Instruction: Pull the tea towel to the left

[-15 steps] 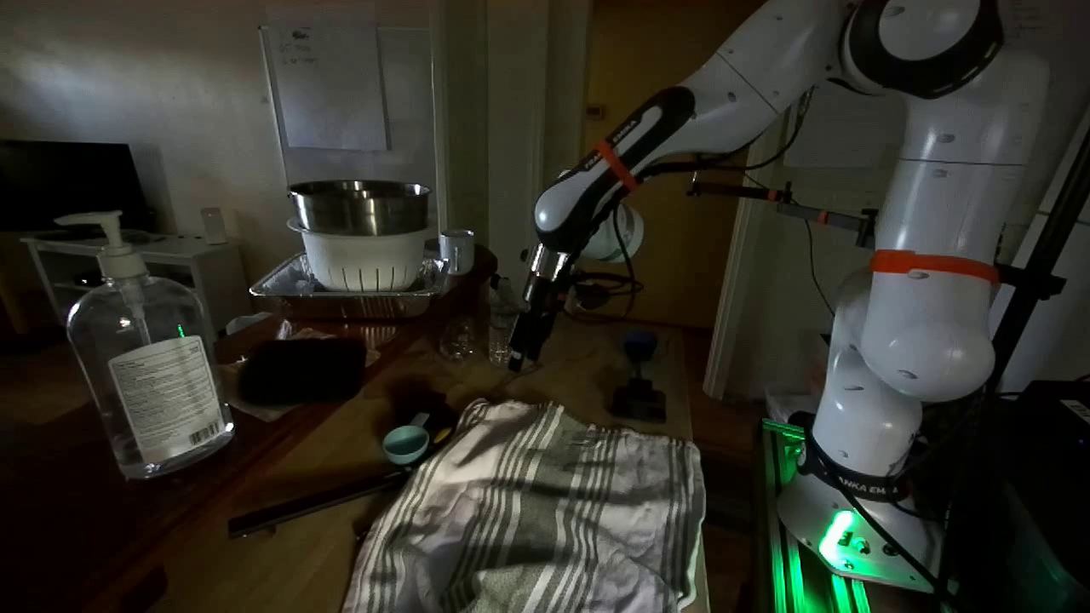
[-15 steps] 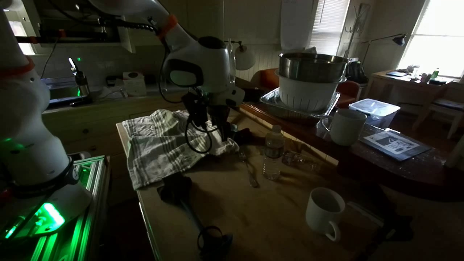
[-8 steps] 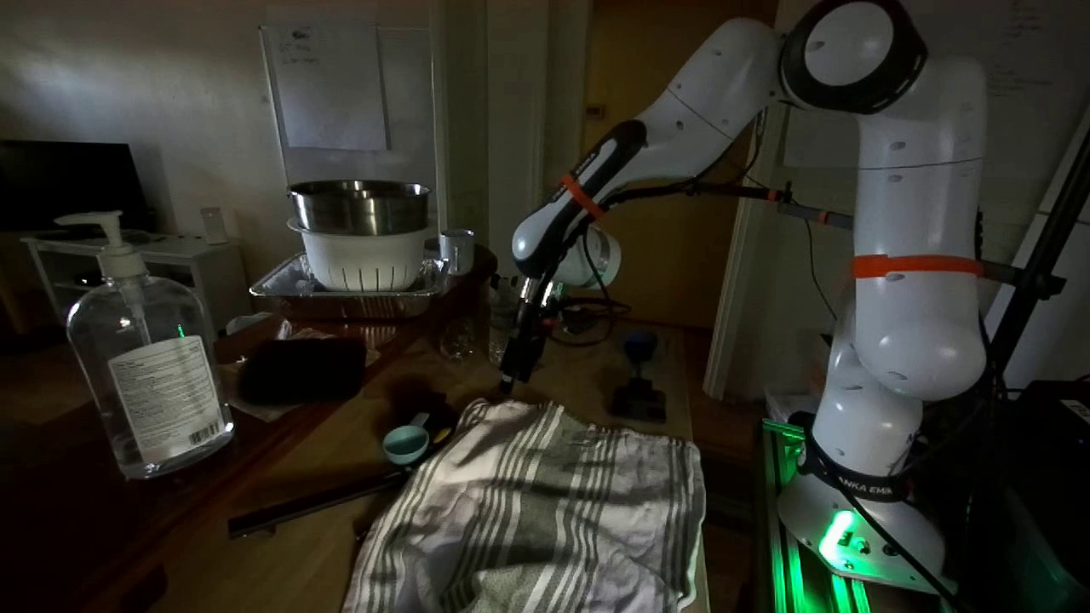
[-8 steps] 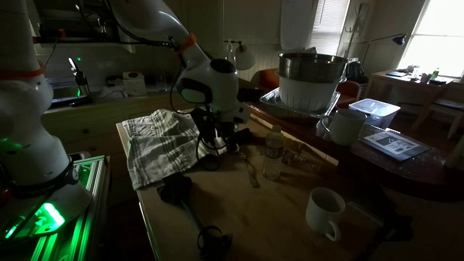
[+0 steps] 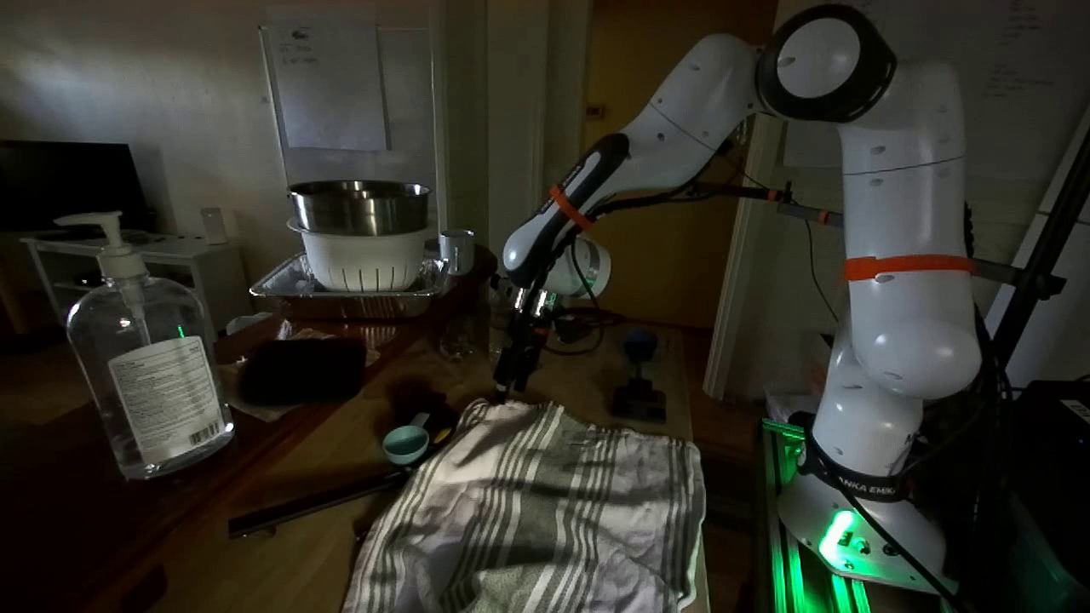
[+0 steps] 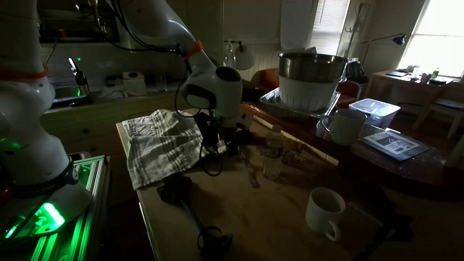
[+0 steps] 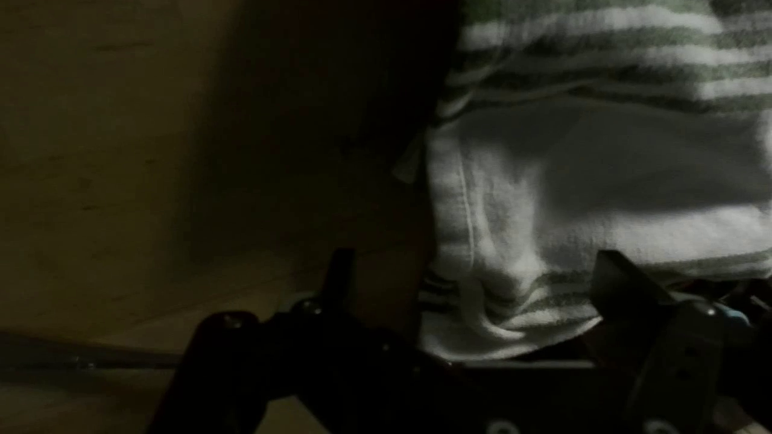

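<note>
The tea towel [image 5: 545, 511] is an off-white cloth with dark grey stripes, lying rumpled on the table. It also shows in an exterior view [image 6: 163, 148] and in the wrist view [image 7: 543, 187], where its folded corner lies between my fingers. My gripper [image 7: 476, 253] is open, one finger over bare wood beside the towel's edge, the other over the cloth. In an exterior view the gripper [image 5: 502, 392] points down at the towel's far corner, low over the table. In an exterior view the fingertips are hidden in shadow. I cannot tell whether they touch the cloth.
A light blue measuring scoop [image 5: 405, 444] and a dark bar [image 5: 315, 502] lie beside the towel. A water bottle [image 6: 273, 152], a fork [image 6: 248, 170], a white mug [image 6: 324, 214] and a dark stand [image 6: 174, 188] are nearby. A pump bottle [image 5: 153, 375] stands on the raised counter.
My gripper has moved down and closer to the towel's corner, shifting left in an exterior view. The towel has not visibly moved.
</note>
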Controlling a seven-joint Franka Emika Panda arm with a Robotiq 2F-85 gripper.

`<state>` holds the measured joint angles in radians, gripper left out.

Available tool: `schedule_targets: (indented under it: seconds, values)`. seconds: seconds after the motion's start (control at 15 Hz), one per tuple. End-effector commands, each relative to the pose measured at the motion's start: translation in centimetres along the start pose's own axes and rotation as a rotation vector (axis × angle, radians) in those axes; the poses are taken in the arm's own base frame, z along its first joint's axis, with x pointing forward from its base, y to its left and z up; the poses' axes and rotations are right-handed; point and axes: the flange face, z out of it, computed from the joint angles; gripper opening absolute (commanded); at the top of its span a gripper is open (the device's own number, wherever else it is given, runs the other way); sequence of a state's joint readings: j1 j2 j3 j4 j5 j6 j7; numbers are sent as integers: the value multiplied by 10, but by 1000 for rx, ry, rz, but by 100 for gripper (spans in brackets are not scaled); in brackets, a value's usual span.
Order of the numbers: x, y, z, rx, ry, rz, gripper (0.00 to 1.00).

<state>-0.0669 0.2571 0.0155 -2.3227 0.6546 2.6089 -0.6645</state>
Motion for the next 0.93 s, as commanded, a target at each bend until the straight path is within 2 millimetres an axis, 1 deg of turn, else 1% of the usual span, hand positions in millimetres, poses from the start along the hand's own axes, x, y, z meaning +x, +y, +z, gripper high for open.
schedule_targets:
  seconds: [0.0, 0.2, 0.33, 0.47, 0.53, 0.73, 0.8, 0.87]
  values:
    - [7, 2, 13, 26, -2, -9, 100]
    - [13, 1, 23, 50, 0, -12, 100]
    - [16, 1, 28, 63, -5, -12, 76]
    - [18, 1, 30, 70, -11, -9, 56]
    - [19, -1, 29, 80, -20, -7, 50]
    - [15, -3, 25, 91, -44, 3, 50]
    - [14, -4, 24, 98, -52, 6, 52]
    - [12, -5, 22, 103, -61, 6, 51]
